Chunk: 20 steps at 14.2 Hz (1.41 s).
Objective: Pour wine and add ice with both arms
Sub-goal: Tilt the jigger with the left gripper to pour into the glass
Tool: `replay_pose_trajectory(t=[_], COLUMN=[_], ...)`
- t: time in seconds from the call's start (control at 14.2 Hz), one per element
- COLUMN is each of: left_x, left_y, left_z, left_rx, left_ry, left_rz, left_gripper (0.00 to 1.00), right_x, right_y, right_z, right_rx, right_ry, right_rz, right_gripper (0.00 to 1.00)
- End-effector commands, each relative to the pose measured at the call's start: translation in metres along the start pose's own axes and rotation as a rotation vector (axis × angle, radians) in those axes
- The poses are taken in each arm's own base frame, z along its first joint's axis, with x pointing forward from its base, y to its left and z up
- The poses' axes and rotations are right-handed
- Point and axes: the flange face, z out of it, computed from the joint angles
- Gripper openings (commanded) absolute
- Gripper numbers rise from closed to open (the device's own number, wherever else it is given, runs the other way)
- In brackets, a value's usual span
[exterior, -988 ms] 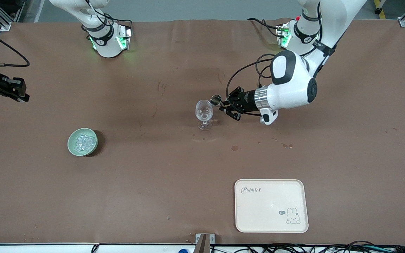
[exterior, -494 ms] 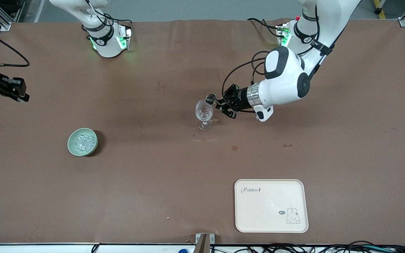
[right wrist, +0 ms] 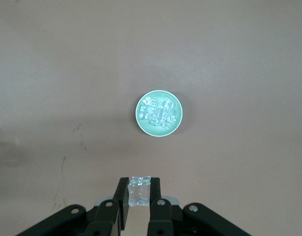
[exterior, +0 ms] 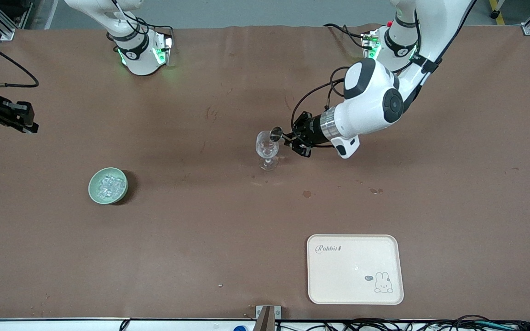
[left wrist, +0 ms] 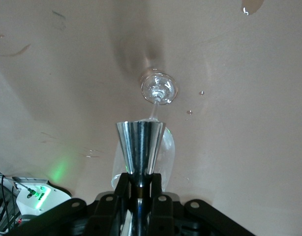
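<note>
A clear stemmed glass stands mid-table. My left gripper is beside its rim, shut on the waist of a steel jigger that is tipped sideways with its mouth at the rim. The left wrist view shows the jigger in that gripper, with the glass under it. A green bowl holds the heap of ice, toward the right arm's end. My right gripper is high above the table beside the bowl, shut on one ice cube; it also shows in the front view.
A cream tray with a rabbit print lies near the front edge, toward the left arm's end. Small wet spots mark the brown table cover between the glass and the tray.
My left arm has turned the jigger a little at the glass's rim. The right arm has not moved.
</note>
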Motion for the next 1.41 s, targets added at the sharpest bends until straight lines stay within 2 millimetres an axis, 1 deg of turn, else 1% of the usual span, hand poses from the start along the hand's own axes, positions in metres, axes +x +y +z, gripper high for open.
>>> replay_pose_trajectory(t=[0.0, 0.14, 0.28, 0.42, 0.56, 0.71, 1.13, 1.34], left_x=[-0.012, -0.011, -0.011, -0.018, -0.024, -0.025, -0.023, -0.021], left_y=[-0.006, -0.007, -0.007, -0.013, -0.010, -0.008, -0.007, -0.006], left_z=[-0.001, 0.004, 0.005, 0.010, 0.009, 0.008, 0.008, 0.012], left_rx=[-0.019, -0.019, -0.018, -0.013, -0.023, -0.024, -0.031, -0.035], left_ry=[0.055, 0.086, 0.088, 0.097, 0.108, 0.108, 0.122, 0.147], left_rz=[-0.009, -0.008, -0.013, -0.011, -0.019, -0.025, -0.041, -0.050], left_gripper=[0.01, 0.01, 0.01, 0.01, 0.01, 0.01, 0.01, 0.00], right_x=[-0.007, -0.007, -0.007, -0.007, -0.007, -0.007, -0.007, -0.008], right_y=[0.001, 0.001, 0.001, 0.001, 0.001, 0.001, 0.001, 0.002], right_z=[-0.001, 0.000, 0.002, 0.001, 0.002, 0.001, 0.001, 0.000], right_rx=[0.002, 0.002, 0.002, 0.002, 0.002, 0.002, 0.002, 0.002], right_ry=[-0.002, -0.003, -0.007, -0.005, -0.005, -0.003, -0.003, -0.003], right_rz=[0.004, 0.004, 0.006, 0.004, 0.004, 0.004, 0.004, 0.006], right_gripper=[0.04, 0.04, 0.04, 0.04, 0.04, 0.04, 0.04, 0.04])
